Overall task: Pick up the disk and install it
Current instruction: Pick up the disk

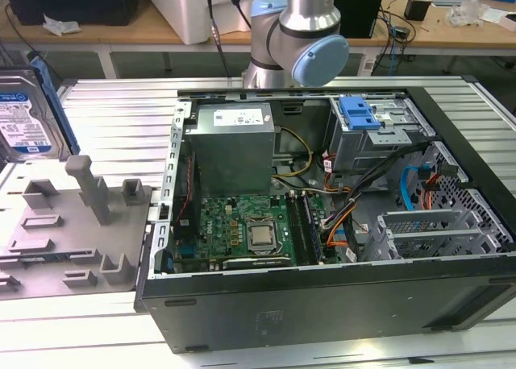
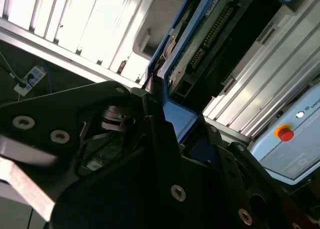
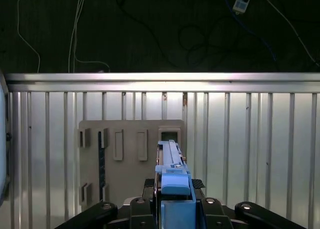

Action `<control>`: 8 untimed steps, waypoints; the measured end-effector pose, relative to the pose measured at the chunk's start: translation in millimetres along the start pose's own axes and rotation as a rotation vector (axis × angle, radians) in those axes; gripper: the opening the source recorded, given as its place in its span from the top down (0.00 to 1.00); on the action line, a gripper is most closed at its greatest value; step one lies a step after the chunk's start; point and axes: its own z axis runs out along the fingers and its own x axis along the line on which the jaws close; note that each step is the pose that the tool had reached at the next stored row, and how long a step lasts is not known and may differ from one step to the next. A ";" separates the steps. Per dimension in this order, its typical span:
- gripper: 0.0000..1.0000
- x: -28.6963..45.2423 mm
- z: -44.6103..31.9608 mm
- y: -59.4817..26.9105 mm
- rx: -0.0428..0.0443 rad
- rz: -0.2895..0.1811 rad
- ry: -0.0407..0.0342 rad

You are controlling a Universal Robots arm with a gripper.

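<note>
The disk (image 1: 27, 115), a silver drive with a white-and-blue label in a blue carrier, stands on edge at the exterior view's far left, over the back of the grey fixture plate (image 1: 72, 224). In the first wrist view my gripper (image 3: 172, 191) is shut on the disk (image 3: 172, 161), whose blue carrier edge runs out from between the fingers above the plate (image 3: 127, 181). In the second wrist view the black fingers (image 2: 160, 134) clamp the blue frame, and the disk's circuit-board side (image 2: 210, 34) faces the camera.
The open computer case (image 1: 322, 313) lies to the exterior view's right of the plate, with its power supply (image 1: 234, 143), motherboard (image 1: 242, 232) and cables. A grey drive cage (image 1: 387, 139) with a blue tab (image 1: 359, 111) sits at its back right. The arm's base (image 1: 294, 39) stands behind the case.
</note>
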 end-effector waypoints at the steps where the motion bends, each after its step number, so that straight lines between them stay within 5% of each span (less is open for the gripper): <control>1: 0.63 0.5 -5.3 0.0 0.0000 0.000 0.0000; 8: 0.63 1.4 -16.0 -0.1 0.0001 0.000 -0.0001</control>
